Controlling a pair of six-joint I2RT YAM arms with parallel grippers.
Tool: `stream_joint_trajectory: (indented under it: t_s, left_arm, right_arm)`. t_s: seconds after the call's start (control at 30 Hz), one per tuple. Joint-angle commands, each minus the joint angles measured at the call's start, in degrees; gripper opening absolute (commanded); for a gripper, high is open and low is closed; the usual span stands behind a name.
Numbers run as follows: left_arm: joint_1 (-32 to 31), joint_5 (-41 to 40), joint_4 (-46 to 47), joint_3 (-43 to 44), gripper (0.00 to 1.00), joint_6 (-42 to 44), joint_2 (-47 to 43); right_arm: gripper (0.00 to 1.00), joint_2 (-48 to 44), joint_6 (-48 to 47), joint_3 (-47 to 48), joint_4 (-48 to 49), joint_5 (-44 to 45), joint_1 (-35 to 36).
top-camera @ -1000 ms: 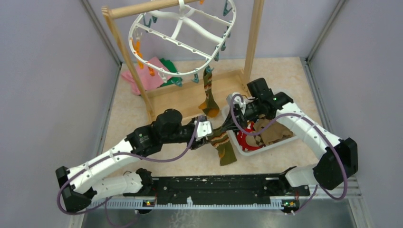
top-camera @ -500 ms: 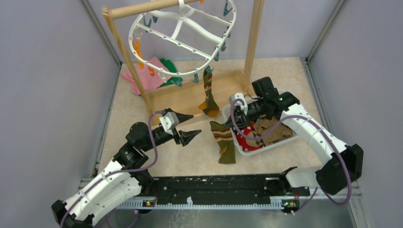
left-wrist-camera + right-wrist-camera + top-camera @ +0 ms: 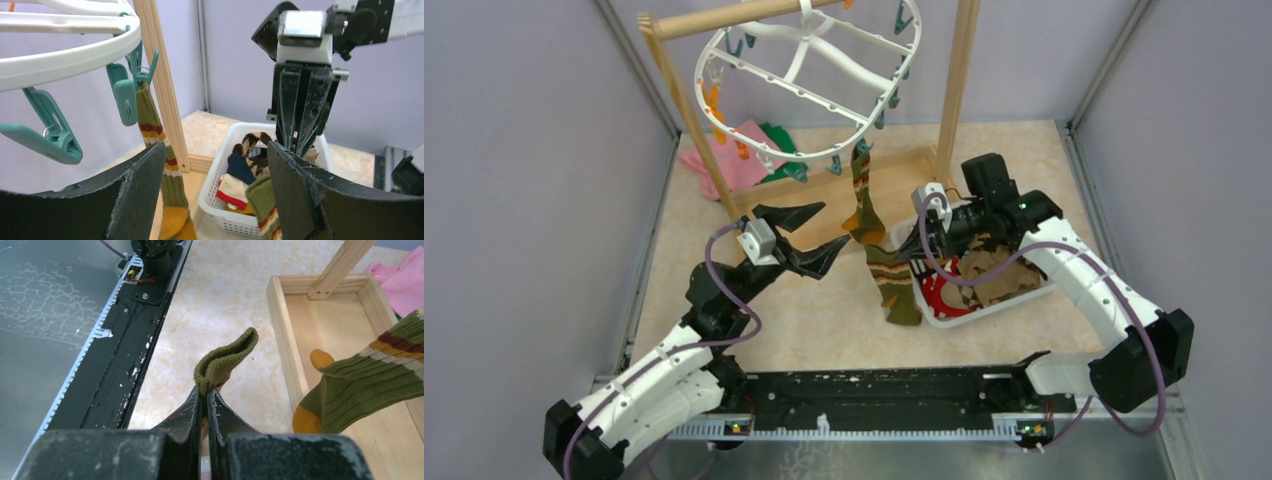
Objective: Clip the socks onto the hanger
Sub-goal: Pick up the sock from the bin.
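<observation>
The right gripper point(image 3: 205, 395) is pressed together on the olive edge of an olive-green ribbed sock point(image 3: 896, 285) with brown, cream and orange stripes. The sock dangles beside the white slotted plastic basket point(image 3: 969, 317). Its twin point(image 3: 156, 150), orange at heel and toe, hangs from a teal clip point(image 3: 125, 97) on the white oval plastic hanger point(image 3: 75, 57). The left gripper point(image 3: 834, 228) is spread wide.

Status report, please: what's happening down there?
Left gripper: jaws open, empty. Right gripper: jaws shut on striped sock. First sock already clipped to hanger. Nothing visibly blocking.
</observation>
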Motion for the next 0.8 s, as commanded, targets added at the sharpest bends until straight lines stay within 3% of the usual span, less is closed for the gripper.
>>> stream_joint_trajectory:
  t_s: [0.0, 0.43, 0.67, 0.77]
  left_arm:
    - [2.4, 7.2, 17.0, -5.1, 0.81, 4.7, 1.4]
    - [10.4, 14.1, 43.0, -6.7, 0.82, -3.8, 15.3]
    - [11.4, 8.4, 47.0, -6.3, 0.64, -7.0, 19.9]
    - [11.9, 6.9, 49.3, -6.0, 0.63, -7.4, 21.6]
  right_arm:
    - [0.0, -1.3, 0.4, -0.2, 1.8, -3.7, 0.1]
    - [0.0, -1.1, -0.9, -1.0, 1.0, -5.6, 0.1]
    - [0.0, -0.9, -1.5, -1.0, 0.5, -6.1, 0.1]
    - [0.0, -0.7, -1.7, -1.1, 0.3, -6.1, 0.1]
